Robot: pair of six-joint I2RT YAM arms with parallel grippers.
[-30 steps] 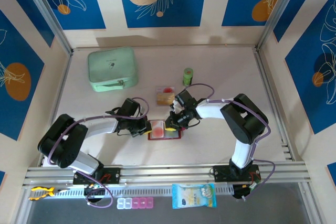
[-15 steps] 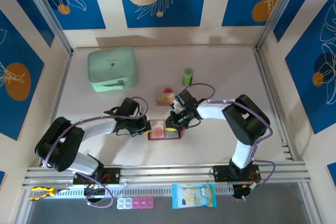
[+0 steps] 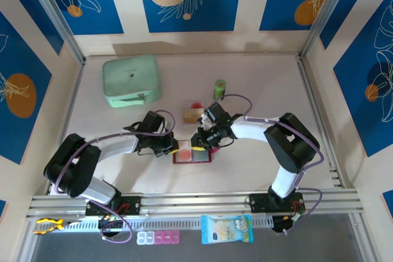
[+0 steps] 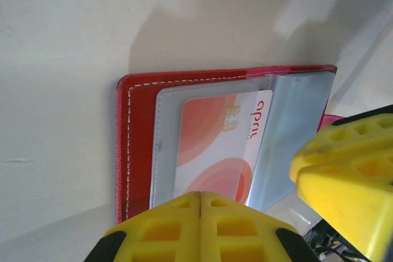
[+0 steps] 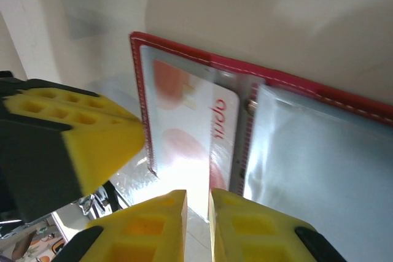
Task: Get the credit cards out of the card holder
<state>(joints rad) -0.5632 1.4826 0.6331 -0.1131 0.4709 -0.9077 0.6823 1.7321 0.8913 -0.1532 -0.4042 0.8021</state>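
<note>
The dark red card holder (image 3: 195,156) lies open on the table, its clear sleeves up. One white and pink card (image 4: 221,145) with red lettering sits in the left sleeve (image 5: 184,133). My left gripper (image 3: 174,147) is shut on the holder's near edge over that card. My right gripper (image 3: 199,143) comes from the other side, its jaws a narrow gap apart (image 5: 198,197) with the card's edge reaching into the gap. Two credit cards (image 3: 193,113) lie on the table just behind the holder.
A mint-green zip case (image 3: 131,80) stands at the back left. A small green roll (image 3: 219,89) stands behind the loose cards. On the front ledge lie a blue packet (image 3: 226,229), a pill box (image 3: 158,237) and a yellow toy (image 3: 48,225).
My right gripper's jaws have parted slightly and it has risen a little over the holder. The left gripper has stayed shut in place.
</note>
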